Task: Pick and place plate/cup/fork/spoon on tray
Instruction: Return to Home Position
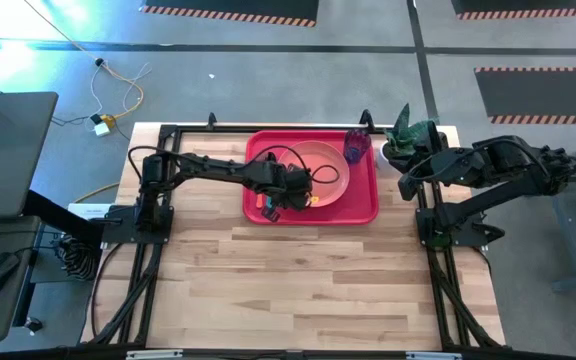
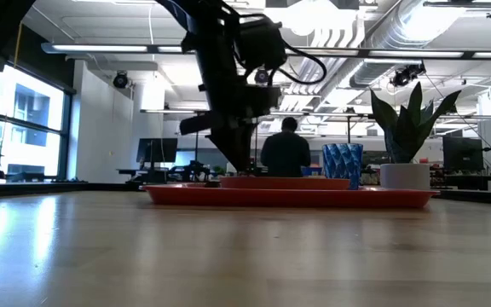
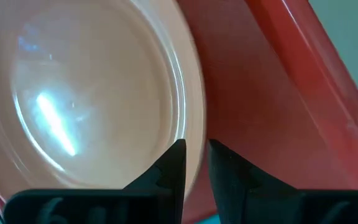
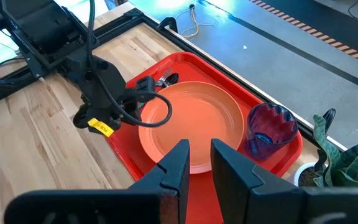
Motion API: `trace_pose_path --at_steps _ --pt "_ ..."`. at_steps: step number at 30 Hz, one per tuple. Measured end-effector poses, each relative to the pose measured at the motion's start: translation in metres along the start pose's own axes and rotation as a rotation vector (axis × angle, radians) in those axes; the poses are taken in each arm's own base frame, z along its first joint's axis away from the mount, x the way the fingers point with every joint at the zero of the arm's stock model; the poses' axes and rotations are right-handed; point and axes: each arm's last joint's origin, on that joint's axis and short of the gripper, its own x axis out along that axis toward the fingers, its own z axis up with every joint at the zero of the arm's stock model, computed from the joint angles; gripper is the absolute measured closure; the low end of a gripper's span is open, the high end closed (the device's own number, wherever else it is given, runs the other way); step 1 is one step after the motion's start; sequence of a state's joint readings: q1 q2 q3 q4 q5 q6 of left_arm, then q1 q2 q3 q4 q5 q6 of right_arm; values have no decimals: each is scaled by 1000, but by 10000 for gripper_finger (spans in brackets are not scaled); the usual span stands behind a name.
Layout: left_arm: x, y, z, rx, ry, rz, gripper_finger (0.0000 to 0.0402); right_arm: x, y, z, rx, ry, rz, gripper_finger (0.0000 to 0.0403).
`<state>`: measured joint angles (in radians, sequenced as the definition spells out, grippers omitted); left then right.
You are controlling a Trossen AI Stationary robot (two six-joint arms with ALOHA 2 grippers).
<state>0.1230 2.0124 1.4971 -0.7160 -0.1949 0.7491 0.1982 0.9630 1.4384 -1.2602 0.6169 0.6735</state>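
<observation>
My left gripper point(image 1: 290, 190) hangs over the plate's point(image 1: 330, 172) left rim inside the tray point(image 1: 366, 205), its 2 fingers point(image 3: 169, 169) nearly closed with the rim below them. A yellow label point(image 4: 100, 127) on my wrist carries writing I cannot read. The cup point(image 4: 270, 129) stands in the tray's far right corner. My right gripper point(image 1: 406, 184) waits beside the tray, fingers slightly apart.

Table point(image 1: 298, 290): light wood planks, black frame rails along edges. Floor point(image 1: 268, 80): grey, black mats with orange-striped edges at far side. Cable point(image 1: 113, 95) with small yellow-white plug lying on floor near table's far left corner. Dark desk point(image 1: 3, 150) at left. Room behind: open ceiling with white ducts point(image 2: 373, 26), strip lights, large windows point(image 2: 24, 119) at left, monitors, seated person point(image 2: 285, 149) facing away.
</observation>
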Motion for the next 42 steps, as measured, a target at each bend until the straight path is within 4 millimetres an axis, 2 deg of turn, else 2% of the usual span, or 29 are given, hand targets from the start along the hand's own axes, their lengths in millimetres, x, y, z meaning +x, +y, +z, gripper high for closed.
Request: trace_pose_path --at_steps 3,8,13,18,23,26,32,42 --pt "-10 1 -1 -68 -9 7 344 0 0 0 0 0 0 345" --pt "-39 5 -6 -212 -43 27 344 1 1 0 3 -2 -1 345" --pt "-83 8 -14 -401 -152 14 344 5 4 1 -2 -7 -22 345" --pt "-135 4 -24 -546 -348 -126 344 12 12 1 -18 11 -33 345" --pt "-175 -3 -37 -642 -502 -206 344 21 20 2 -23 36 -23 345" --pt "-182 -14 -49 -689 -557 -207 344 24 25 2 -20 44 -10 345" --pt "-178 -50 -75 -762 -674 -208 344 27 32 8 23 -2 34 345" --pt "-184 -106 -111 -780 -992 -219 344 25 41 23 78 -133 121 345"
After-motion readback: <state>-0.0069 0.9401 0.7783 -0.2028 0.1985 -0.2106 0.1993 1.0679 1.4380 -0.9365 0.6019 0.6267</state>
